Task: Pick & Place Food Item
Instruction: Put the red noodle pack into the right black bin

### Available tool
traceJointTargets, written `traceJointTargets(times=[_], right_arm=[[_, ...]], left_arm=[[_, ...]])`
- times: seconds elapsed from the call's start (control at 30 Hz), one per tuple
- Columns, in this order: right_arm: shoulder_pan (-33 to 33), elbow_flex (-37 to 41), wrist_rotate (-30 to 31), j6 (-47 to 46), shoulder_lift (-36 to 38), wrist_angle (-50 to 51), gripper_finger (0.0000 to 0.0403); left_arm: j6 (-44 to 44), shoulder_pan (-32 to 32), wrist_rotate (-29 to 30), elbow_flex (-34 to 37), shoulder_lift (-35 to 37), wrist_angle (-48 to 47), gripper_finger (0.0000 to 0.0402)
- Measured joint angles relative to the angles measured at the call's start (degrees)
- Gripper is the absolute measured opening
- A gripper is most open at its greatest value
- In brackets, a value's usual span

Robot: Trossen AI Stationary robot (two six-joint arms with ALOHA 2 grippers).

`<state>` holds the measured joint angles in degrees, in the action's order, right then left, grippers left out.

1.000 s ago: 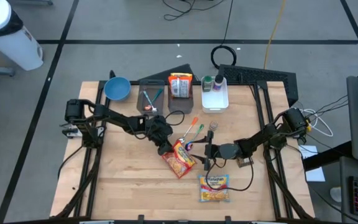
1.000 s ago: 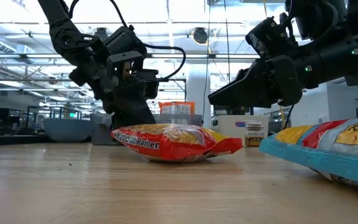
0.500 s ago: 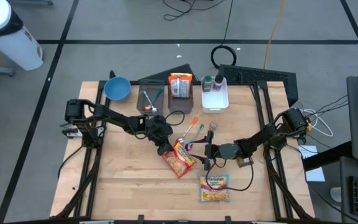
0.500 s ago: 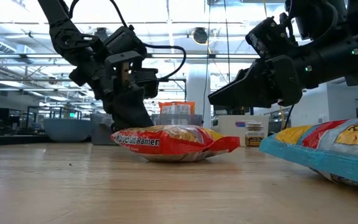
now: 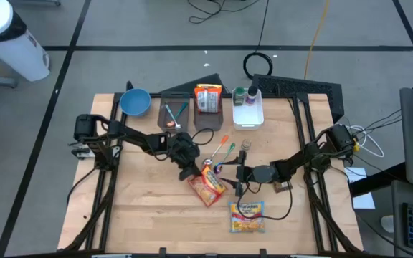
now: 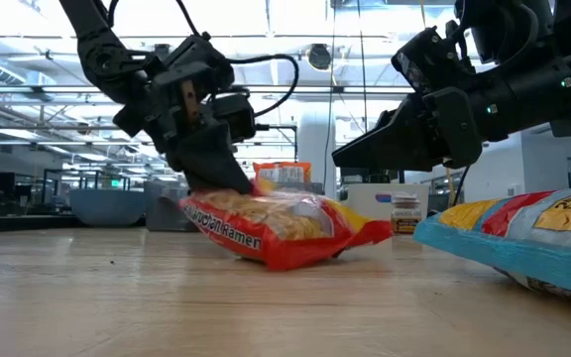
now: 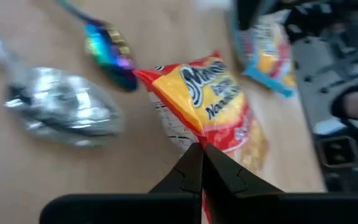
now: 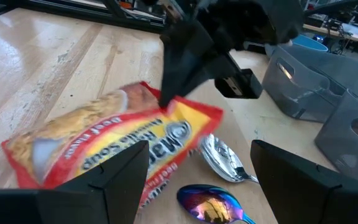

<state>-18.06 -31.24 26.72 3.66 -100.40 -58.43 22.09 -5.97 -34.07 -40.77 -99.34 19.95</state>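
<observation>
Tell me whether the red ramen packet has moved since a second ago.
Yes. In the low view the red ramen packet has tipped: the end pinched by the left gripper is raised off the table, while the other end rests on it.

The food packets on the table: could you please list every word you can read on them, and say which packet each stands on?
"Ramen": red ramen packet, low view, pinched at one edge by the left gripper.
"Beef": the same packet, right wrist view; the larger brand lettering is cut off by the right gripper.
Blue-edged ramen packet: "Maruchan", high view.
</observation>
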Motion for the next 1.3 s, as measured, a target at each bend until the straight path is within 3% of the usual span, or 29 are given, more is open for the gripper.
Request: traceJointTargets(times=[0.1,0.37,0.6,0.8,1.1,1.3], right_arm=[[0.00,0.00,0.02,0.00,0.00,0.00,0.0274],[-0.02,-0.02,0.08,-0.22,0.00,-0.10,0.0274],[-0.04,0.00,-0.10,-0.42,0.00,-2.54,0.0274],[0.31,0.00,-5.06,-0.38,0.00,-7.02,0.0274],[8.17,-1.33,-19.83,-8.47,0.00,-8.48,0.0274],[12.15,-4.78,-22.50,-7.45,0.00,-7.63,0.0274]], left_arm=[[-1.25,0.28,-2.30,0.07,1.59,-0.56,0.0004],[-5.82,0.89,-1.76,0.04,9.77,-4.96,0.0004],[-8.92,0.54,3.31,-0.02,20.55,-18.26,0.0002],[-8.94,0.26,8.02,-0.20,28.17,-29.31,0.0002],[-17.95,0.50,14.05,-15.85,28.03,-51.95,0.0001],[-23.66,0.50,15.44,-26.02,23.07,-62.98,0.0001]])
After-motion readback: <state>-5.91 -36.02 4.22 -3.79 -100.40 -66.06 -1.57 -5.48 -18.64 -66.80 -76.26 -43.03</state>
